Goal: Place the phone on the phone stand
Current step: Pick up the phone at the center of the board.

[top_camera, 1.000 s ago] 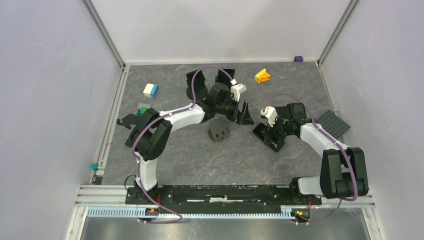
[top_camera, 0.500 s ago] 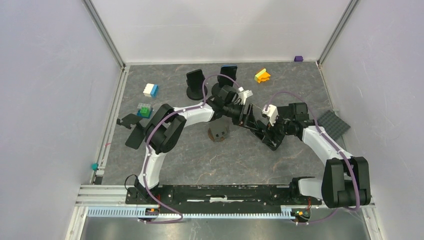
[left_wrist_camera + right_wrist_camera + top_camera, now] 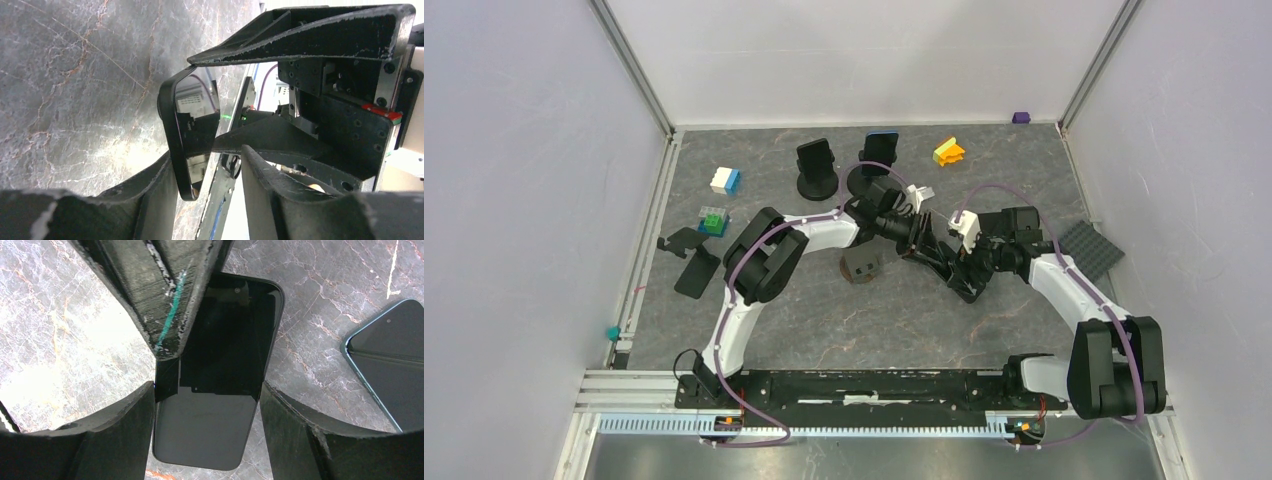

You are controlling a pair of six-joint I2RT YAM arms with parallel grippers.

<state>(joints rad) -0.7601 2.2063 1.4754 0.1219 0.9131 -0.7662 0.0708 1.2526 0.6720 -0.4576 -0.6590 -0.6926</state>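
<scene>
A black phone (image 3: pixel 225 340) hangs above the grey table, with my right gripper (image 3: pixel 206 390) shut on its two long edges. My left gripper (image 3: pixel 207 155) has come in from the other side. Its jaws straddle the phone's (image 3: pixel 192 115) end, which shows edge-on there. One left finger (image 3: pixel 160 190) lies against the phone's back, and the other finger (image 3: pixel 260 185) stands a gap away from the screen. In the top view the two grippers meet right of centre, left (image 3: pixel 927 250) and right (image 3: pixel 964 275). Two black round-based phone stands (image 3: pixel 816 170) (image 3: pixel 874 165) stand at the back, each with a dark slab upright on it.
A brown block (image 3: pixel 861 263) sits just left of the grippers. Another teal-edged phone (image 3: pixel 390 355) lies flat beside the held one. At the left lie a low black stand (image 3: pixel 679 241) and a flat black phone (image 3: pixel 695 277). Toy bricks (image 3: pixel 725 180) (image 3: pixel 948 151) and a grey plate (image 3: pixel 1089 248) are scattered around.
My left arm moved a little further right, close to the right gripper, and its jaws came around the phone's end. The right gripper kept its hold and barely moved.
</scene>
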